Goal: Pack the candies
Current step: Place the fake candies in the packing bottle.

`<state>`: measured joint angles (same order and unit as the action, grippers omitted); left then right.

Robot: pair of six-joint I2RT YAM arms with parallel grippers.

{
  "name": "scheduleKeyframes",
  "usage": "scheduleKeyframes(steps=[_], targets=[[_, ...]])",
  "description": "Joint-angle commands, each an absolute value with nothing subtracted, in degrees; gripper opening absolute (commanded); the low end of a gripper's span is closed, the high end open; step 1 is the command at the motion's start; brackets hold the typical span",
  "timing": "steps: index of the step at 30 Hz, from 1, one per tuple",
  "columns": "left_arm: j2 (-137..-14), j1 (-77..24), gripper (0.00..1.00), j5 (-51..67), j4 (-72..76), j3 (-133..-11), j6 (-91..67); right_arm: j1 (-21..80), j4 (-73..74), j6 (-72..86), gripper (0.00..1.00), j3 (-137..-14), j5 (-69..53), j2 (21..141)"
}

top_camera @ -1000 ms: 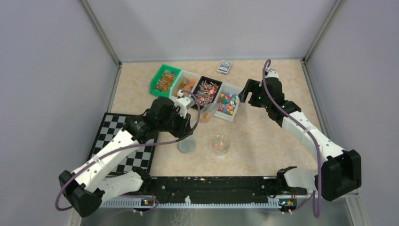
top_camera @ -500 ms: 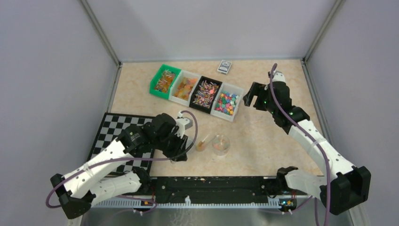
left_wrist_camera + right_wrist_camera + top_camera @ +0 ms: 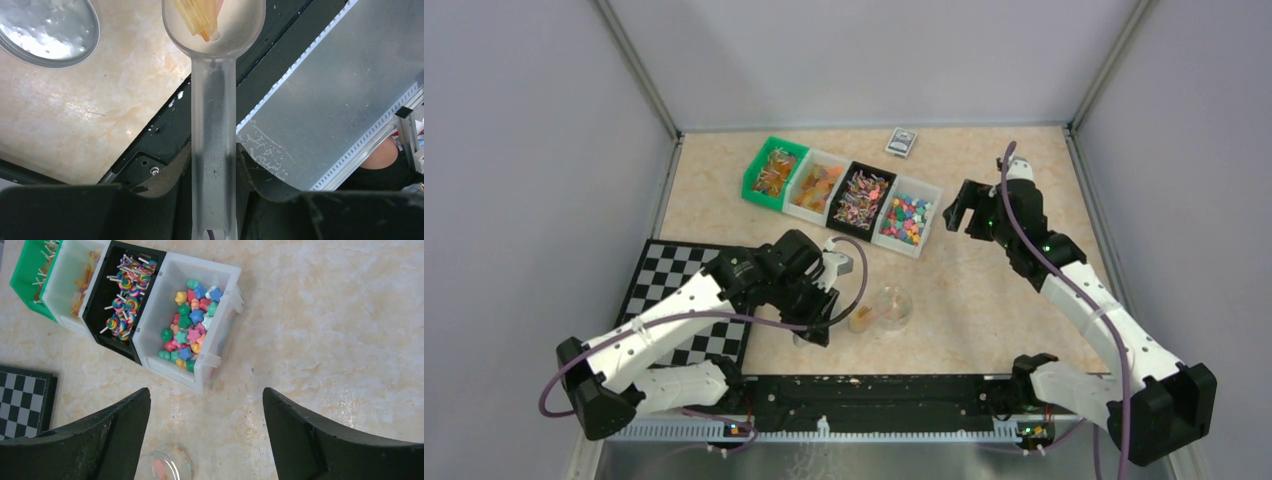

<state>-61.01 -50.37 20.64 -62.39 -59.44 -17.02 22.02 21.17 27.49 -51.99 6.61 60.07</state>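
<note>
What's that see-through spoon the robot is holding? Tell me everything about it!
The spoon looks like frosted, see-through plastic, with a long straight handle and a round bowl. The left gripper pinches its handle between both jaws. A few orange and yellowish candies lie in the bowl. From above, the bowl sits close beside the clear cup.

— What sort of place is this?
— A robot lab cell: plain grey walls (image 3: 524, 160) and metal posts (image 3: 636, 68) box in a beige surface (image 3: 984, 290).
— What else shows it?
— A left arm (image 3: 659, 325) and a right arm (image 3: 1084, 295) bolted to a black rail (image 3: 884, 392), cables (image 3: 1114, 350) looped, sorted bins (image 3: 754, 178) set out.
</note>
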Motion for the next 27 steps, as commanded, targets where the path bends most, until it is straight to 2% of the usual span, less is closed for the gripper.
scheduleKeyframes(steps=[1, 27], targets=[[-63.9, -50.6, 0.0, 22.9, -63.2, -64.8, -14.6, 22.5, 20.5, 27.4, 0.81, -51.2, 7.1, 57.8], [-82.3, -51.3, 0.0, 26.4, -72.9, -77.5, -14.9, 22.5, 19.5, 27.5, 0.81, -47.8, 6.9, 53.6]])
